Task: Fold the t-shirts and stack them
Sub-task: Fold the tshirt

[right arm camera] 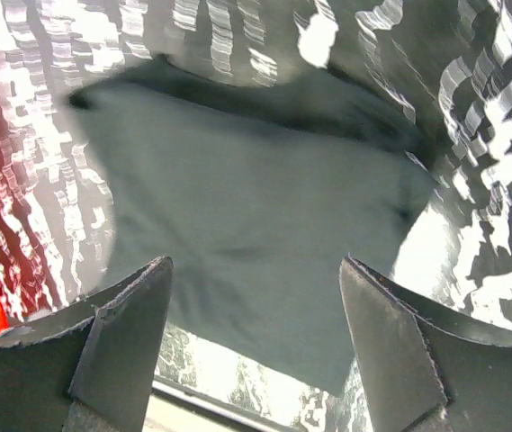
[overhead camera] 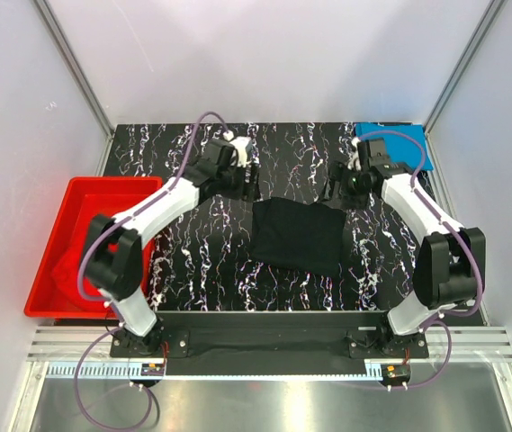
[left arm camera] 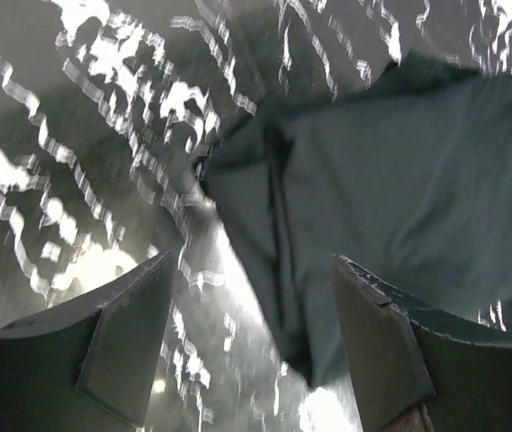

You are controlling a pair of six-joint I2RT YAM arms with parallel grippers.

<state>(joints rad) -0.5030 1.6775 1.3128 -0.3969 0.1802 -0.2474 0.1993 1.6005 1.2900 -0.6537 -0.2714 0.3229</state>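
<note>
Seen from above, the black t-shirt point(overhead camera: 299, 234) lay folded into a rough rectangle in the middle of the marbled table point(overhead camera: 193, 270). Its edges were uneven, with bare surface on every side. The left gripper point(overhead camera: 242, 175) hung just past its far-left corner and the right gripper point(overhead camera: 344, 186) just past its far-right corner, both clear of the cloth. The blue t-shirt point(overhead camera: 399, 144) lay well beyond the black one's far-right side, and the red tub point(overhead camera: 76, 238) stood well off to its left.

In the left wrist view, the fingers point(left arm camera: 125, 346) stood wide apart and held nothing. The black t-shirt filled the upper right, with bare table along its left edge.

In the right wrist view, the fingers point(right arm camera: 390, 351) were likewise spread wide and empty. The black t-shirt lay flat beyond them, with a sliver of the red tub past its left edge.
</note>
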